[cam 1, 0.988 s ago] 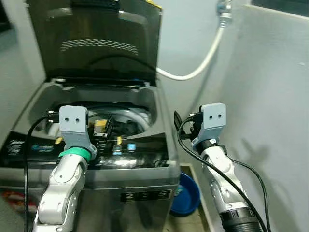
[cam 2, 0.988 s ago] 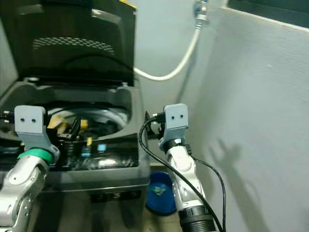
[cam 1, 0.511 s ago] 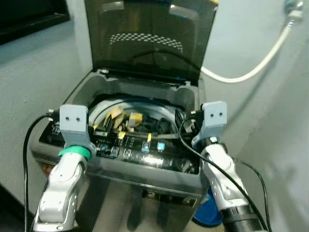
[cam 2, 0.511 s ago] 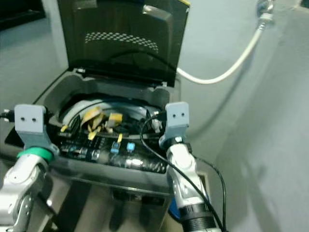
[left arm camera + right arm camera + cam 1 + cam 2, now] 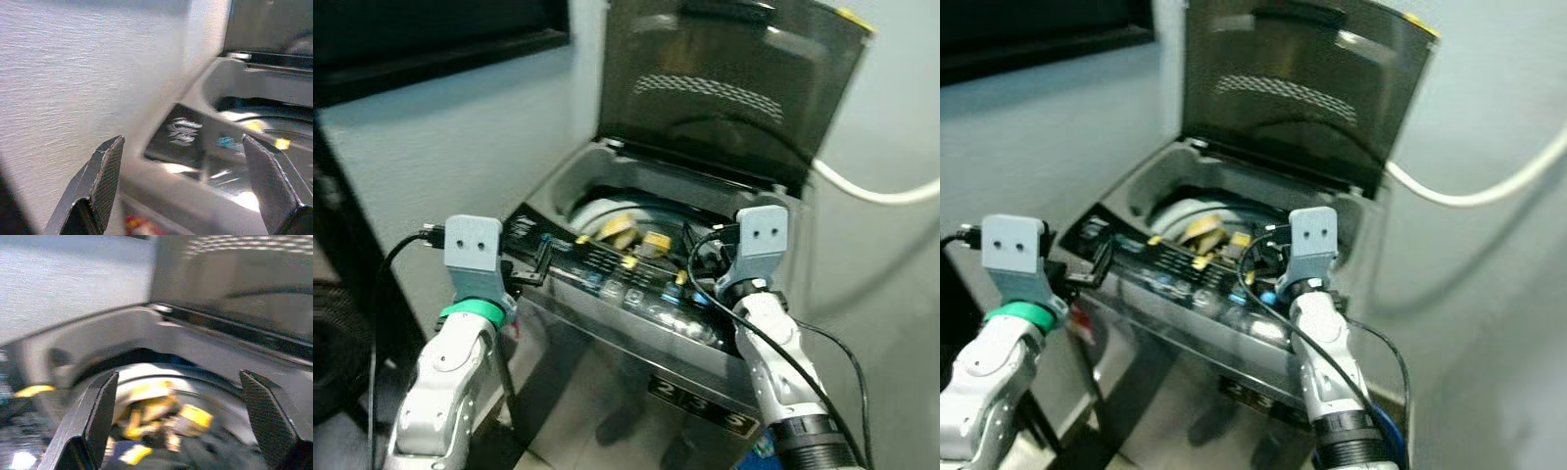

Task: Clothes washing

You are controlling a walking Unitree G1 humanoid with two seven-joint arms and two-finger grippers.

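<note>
Washing machine (image 5: pixel 636 343) stands right in front of you, a grey top-loader with its dark lid (image 5: pixel 724 88) raised upright against the pale wall (image 5: pixel 460 137). Down in the drum (image 5: pixel 607 211) lies the laundry (image 5: pixel 631 233), yellow and dark pieces heaped together; in the right wrist view you look straight at it, blurred.

Your left gripper (image 5: pixel 183 188) hangs at the machine's front left corner, just off the control panel (image 5: pixel 607 279). Its two black fingers (image 5: pixel 105 181) stand wide apart with nothing between them; past them you see the wall and the corner of the machine's top.

Your right gripper (image 5: pixel 178 418) is up over the right side of the top, near the opening. Its fingers (image 5: pixel 100 413) are also spread wide and hold nothing.

Around you: a white hose (image 5: pixel 881 191) runs along the wall behind the lid on the right, and a dark frame (image 5: pixel 431 44) crosses the wall high on the left. A dark upright edge (image 5: pixel 337 245) stands close on your left beside the machine. Black cables (image 5: pixel 386 264) loop from each wrist. White digits (image 5: pixel 700 409) show on the machine's glossy front.
</note>
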